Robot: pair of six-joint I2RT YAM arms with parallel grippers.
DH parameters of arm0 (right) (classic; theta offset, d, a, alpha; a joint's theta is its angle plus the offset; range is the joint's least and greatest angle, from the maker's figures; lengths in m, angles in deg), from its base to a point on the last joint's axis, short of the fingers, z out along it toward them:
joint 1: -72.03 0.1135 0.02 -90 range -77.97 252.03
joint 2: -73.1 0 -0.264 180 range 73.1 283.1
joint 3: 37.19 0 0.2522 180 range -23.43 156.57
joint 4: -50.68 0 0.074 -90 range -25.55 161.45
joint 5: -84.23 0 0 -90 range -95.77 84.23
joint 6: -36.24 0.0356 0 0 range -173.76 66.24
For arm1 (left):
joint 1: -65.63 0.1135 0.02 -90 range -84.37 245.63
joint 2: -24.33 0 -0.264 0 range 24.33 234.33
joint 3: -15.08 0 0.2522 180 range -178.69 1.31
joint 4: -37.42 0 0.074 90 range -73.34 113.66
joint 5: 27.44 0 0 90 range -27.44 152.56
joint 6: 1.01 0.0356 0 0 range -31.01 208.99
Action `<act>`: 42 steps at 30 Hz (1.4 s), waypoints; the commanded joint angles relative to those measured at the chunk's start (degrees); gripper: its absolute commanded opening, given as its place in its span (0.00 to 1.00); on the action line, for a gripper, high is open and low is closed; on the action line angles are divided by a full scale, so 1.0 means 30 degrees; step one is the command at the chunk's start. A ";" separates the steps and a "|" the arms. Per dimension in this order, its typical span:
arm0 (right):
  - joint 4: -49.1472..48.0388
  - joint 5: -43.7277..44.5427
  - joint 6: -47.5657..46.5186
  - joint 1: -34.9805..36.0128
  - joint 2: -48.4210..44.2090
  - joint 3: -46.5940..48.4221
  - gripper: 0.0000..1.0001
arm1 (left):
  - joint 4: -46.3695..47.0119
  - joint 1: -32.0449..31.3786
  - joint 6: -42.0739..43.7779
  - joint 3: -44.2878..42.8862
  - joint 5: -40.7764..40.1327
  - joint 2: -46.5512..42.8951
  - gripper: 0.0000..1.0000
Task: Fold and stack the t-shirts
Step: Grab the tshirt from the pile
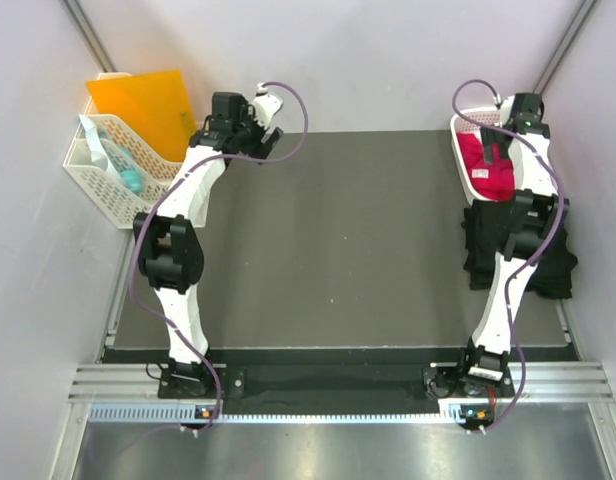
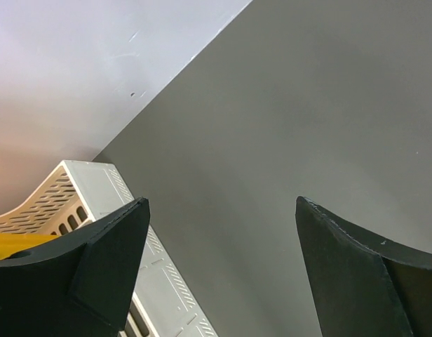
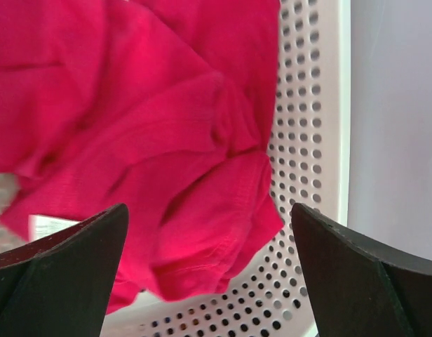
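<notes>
The black shirt [image 1: 560, 268] lies at the right middle of the overhead frame, partly under the right arm [image 1: 508, 290]. Farther back, at upper right, the red shirt [image 3: 167, 140] sits in a white basket [image 3: 307, 140]. The right gripper [image 3: 209, 210] hangs over it, fingers apart. At upper left, the left gripper [image 2: 221, 202] is spread above the table [image 2: 272, 105].

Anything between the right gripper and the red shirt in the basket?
Nothing visible. The right gripper, open, hangs directly over the crumpled pinkish-red cloth t-shirt lying in the white perforated plastic basket; the basket's wall stands off to one side.
</notes>
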 commanded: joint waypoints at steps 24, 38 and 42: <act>0.1787 -0.8093 0.0213 -0.0518 0.0528 -0.0475 0.88 | 0.0332 -0.0762 0.0980 0.1143 -0.1882 -0.1843 0.89; 0.1553 -0.7655 -0.0050 -0.0459 0.1407 -0.0388 0.36 | 0.0215 -0.1056 0.1419 0.1025 -0.1882 -0.1697 0.89; 0.1495 -0.7391 -0.0138 -0.0401 0.1466 -0.0388 0.25 | 0.0215 -0.1085 0.1361 0.1025 -0.1941 -0.1755 0.89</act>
